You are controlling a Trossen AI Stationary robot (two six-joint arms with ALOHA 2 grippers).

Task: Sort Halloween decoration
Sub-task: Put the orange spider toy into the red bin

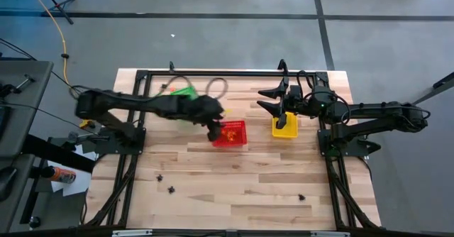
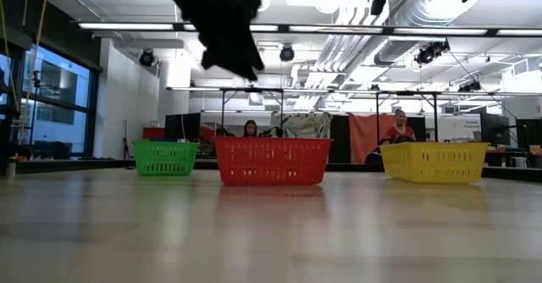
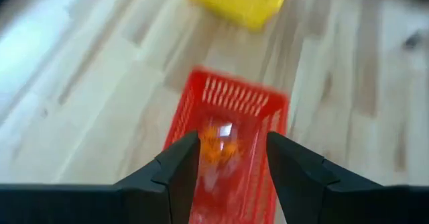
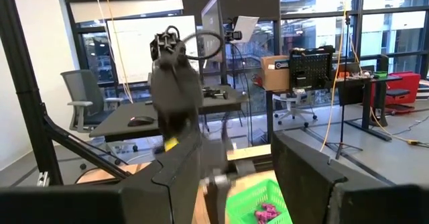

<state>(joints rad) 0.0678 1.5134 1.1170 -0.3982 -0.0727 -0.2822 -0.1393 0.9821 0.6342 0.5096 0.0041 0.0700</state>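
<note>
left jaws point(image 3: 229, 163) stand apart with nothing between them, hanging above the near-left end of the red basket point(image 1: 231, 134). right jaws point(image 4: 234, 174) also stand parted and hold nothing; that arm waits over the yellow basket point(image 1: 285, 126) at the counter's far right.

containers: three mesh baskets in a row across the far half of the wooden counter point(image 1: 241, 180), green basket point(image 1: 183, 92) at left, red in the middle, yellow at right, each well apart from the next.

contents: the red basket holds several orange trinkets point(image 3: 218, 145) gathered on its floor. the green basket holds purple trinkets point(image 4: 266, 212), seen through its open top in the right wrist view. contents of the yellow basket cannot be told.

loose items: black trinkets point(image 1: 171, 189) lie on the near part of the counter, two close together at near left, the second being point(image 1: 159, 176), and one alone at near right point(image 1: 301, 196). all are well apart from the baskets.

two persons sit in the room behind the counter.
</note>
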